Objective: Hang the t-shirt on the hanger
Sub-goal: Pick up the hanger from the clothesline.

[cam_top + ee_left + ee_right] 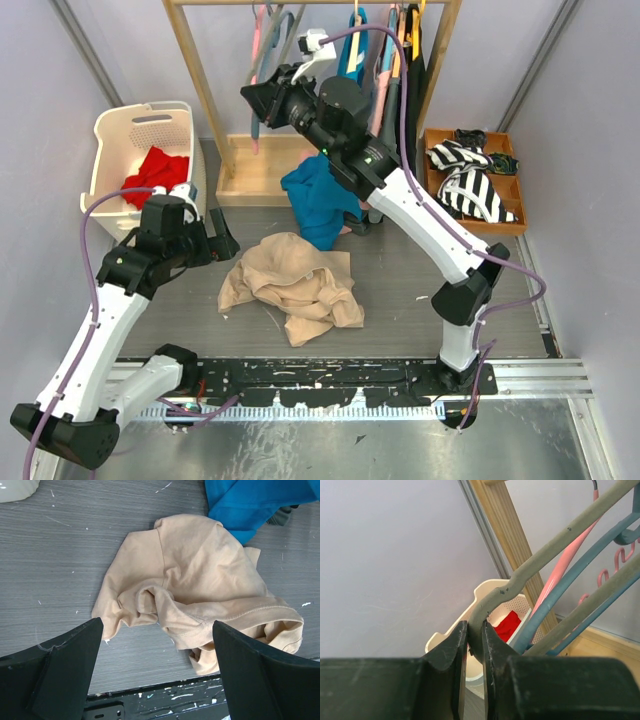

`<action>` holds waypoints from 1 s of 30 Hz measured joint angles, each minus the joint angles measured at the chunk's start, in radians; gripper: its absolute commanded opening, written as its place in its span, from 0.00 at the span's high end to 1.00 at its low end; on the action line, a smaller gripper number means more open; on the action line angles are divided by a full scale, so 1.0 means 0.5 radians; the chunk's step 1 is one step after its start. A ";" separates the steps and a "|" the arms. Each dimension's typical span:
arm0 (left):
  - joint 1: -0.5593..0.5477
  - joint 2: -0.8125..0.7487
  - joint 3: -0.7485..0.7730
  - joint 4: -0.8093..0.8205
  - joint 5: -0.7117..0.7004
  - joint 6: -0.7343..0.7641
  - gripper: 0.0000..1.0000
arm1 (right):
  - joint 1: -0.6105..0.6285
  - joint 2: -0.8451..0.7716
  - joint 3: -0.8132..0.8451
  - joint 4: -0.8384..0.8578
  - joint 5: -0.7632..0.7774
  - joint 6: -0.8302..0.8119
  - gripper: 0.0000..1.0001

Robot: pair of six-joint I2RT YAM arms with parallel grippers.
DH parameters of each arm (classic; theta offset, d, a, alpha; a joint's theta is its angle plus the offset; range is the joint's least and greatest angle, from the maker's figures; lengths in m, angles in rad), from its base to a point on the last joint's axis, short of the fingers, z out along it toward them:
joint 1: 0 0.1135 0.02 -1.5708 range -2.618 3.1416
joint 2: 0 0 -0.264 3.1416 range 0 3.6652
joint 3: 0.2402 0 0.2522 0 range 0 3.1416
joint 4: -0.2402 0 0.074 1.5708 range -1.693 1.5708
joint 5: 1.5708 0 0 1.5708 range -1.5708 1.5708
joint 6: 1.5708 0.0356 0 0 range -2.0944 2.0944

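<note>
Fingers of my right gripper (475, 647) are clenched on the hanger (545, 556), pinching the curved end of its pale grey arm with only a thin gap between the jaws. That arm rises to the upper right, close beside a pink hanger (552, 582) and a blue-grey hanger (585, 571). Seen from above, this gripper is raised high at the wooden rack (195, 90), with my right arm reaching far forward and leftward over the table (180, 310).

My left gripper (157, 680) is released, its two black fingers (65, 672) spread wide with nothing between them. It hangs above the table at the far left side of the t-shirt (185, 585), clear of the cloth.

The t-shirt lies crumpled in a beige heap on the dark wood-grain surface, roughly mid-table between my two arms, with its folds and a hemmed edge bunched toward the near side. A teal-blue garment (250, 505) overlaps its far right corner and lies at the foot of the rack.

On the far left stands a white laundry basket (110, 150) with a red cloth (155, 170) inside; both also show behind the hanger in my right wrist view. At the far right, a wooden tray (432, 140) holds black-and-white striped cloth (470, 185).
</note>
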 measured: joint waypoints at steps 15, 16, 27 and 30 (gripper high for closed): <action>0.000 -0.012 0.002 -0.012 0.000 0.000 0.02 | -0.003 -0.667 -0.717 -0.019 -0.153 0.054 0.99; 0.000 -0.012 0.009 -0.018 0.000 0.000 0.02 | -0.006 -0.696 -0.719 -0.036 -0.185 0.063 0.99; 0.000 -0.122 0.189 -0.114 0.038 0.018 0.02 | -0.011 -1.030 -0.911 -0.420 -0.524 0.099 0.99; 0.001 -0.150 0.265 -0.145 0.059 0.020 0.02 | -0.011 -1.166 -0.982 -0.553 -0.612 0.101 0.99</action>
